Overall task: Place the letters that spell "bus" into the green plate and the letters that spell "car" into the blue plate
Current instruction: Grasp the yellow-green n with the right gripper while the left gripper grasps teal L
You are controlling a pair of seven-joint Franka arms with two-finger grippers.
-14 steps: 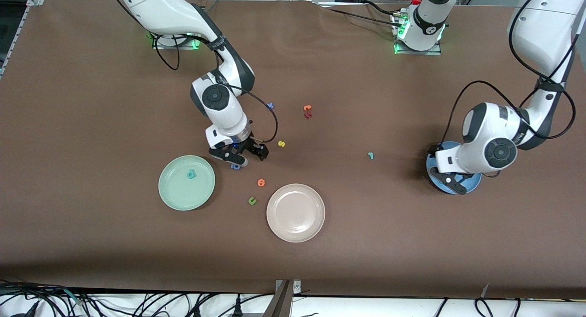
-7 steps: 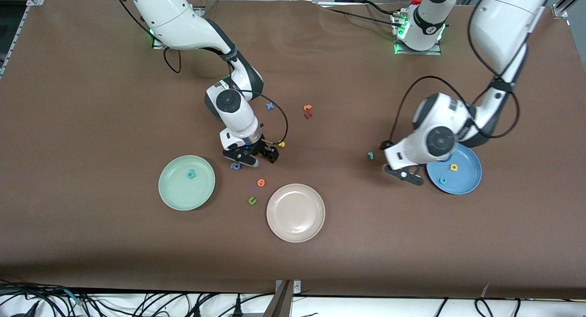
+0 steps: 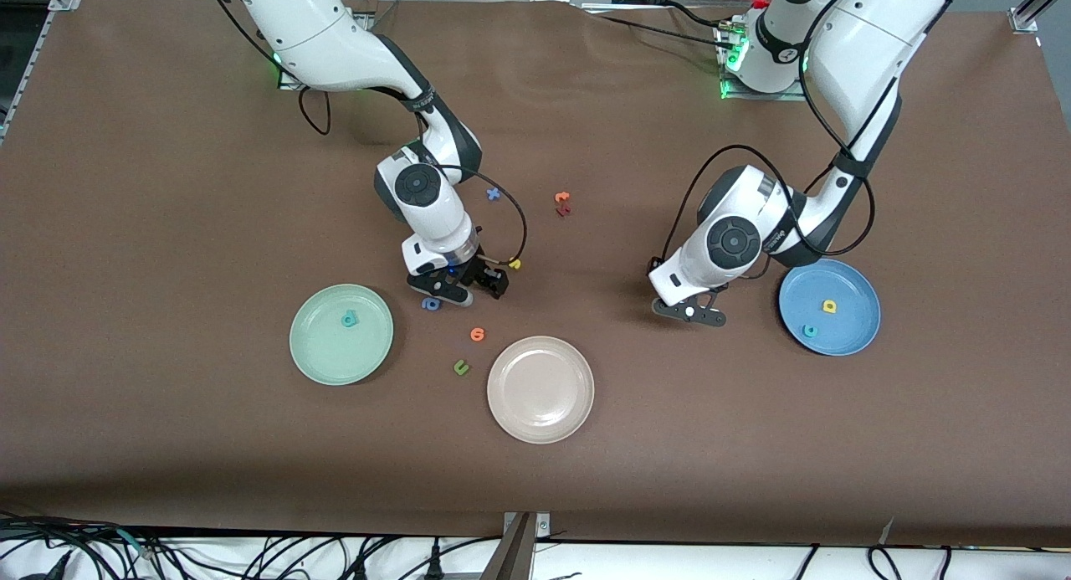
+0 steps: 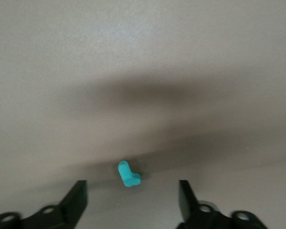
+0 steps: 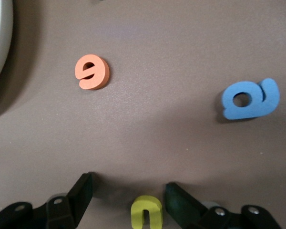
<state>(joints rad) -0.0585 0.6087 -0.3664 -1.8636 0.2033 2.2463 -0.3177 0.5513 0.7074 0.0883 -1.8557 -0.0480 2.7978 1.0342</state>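
The teal "r" (image 4: 129, 174) lies flat on the brown table between the fingers of my left gripper (image 4: 132, 187), which is open and low over it without touching; in the front view that gripper (image 3: 690, 310) hides the letter. My right gripper (image 5: 129, 185) is open around the yellow "u" (image 5: 147, 212), with a gap on each side, and stands low (image 3: 458, 289) beside the green plate. The teal "b" (image 3: 349, 318) rests in the green plate (image 3: 322, 354). The blue plate (image 3: 858, 312) holds the yellow "a" (image 3: 829, 306) and the teal "c" (image 3: 809, 331).
A beige-white plate (image 3: 540, 404) sits nearer the front camera, between the two plates. Loose letters lie close by: a blue round one (image 3: 431, 304), an orange round one (image 3: 477, 334), an olive "u" (image 3: 460, 366), a blue cross (image 3: 494, 194) and an orange-red pair (image 3: 562, 203).
My left arm has swung off the blue plate toward the right arm's end and come down over the teal "r". My right gripper shifted slightly toward the yellow "u", then held still.
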